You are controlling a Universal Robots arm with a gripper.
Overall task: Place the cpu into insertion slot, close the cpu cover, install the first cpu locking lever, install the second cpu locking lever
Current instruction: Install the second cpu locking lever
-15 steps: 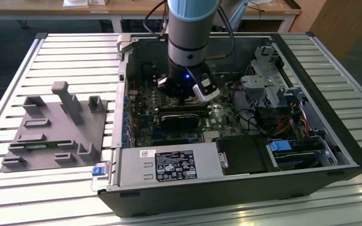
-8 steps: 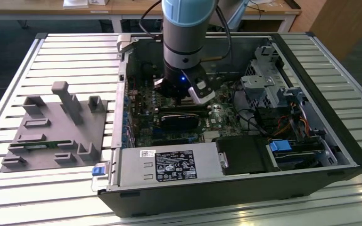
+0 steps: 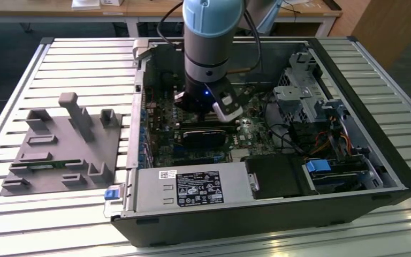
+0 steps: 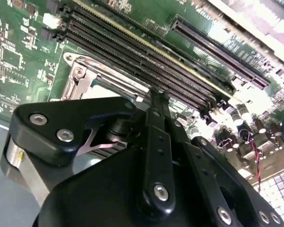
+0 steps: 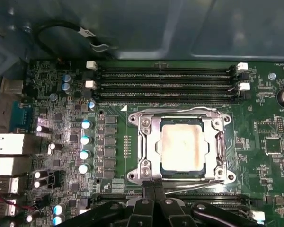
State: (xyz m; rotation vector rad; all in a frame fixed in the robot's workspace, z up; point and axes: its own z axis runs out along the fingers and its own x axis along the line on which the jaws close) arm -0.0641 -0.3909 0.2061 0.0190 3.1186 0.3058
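— Gripper (image 5: 154,189) fingers pressed together, gripping nothing, by the socket's near rim.
— Progress?
— cpu (image 5: 182,144) sits in the insertion slot (image 5: 217,142), cpu cover (image 5: 151,142) down. Whether the 2 levers are locked, I cannot tell.

cpu (image 5: 183,144): pale silvery-beige top. cpu cover (image 5: 149,142): silvery metal. motherboard (image 5: 265,123): green, fine pale traces. memory slots (image 5: 165,85): black, white end clips. capacitors (image 5: 85,139): pale blue tops. gripper (image 5: 154,198): black.
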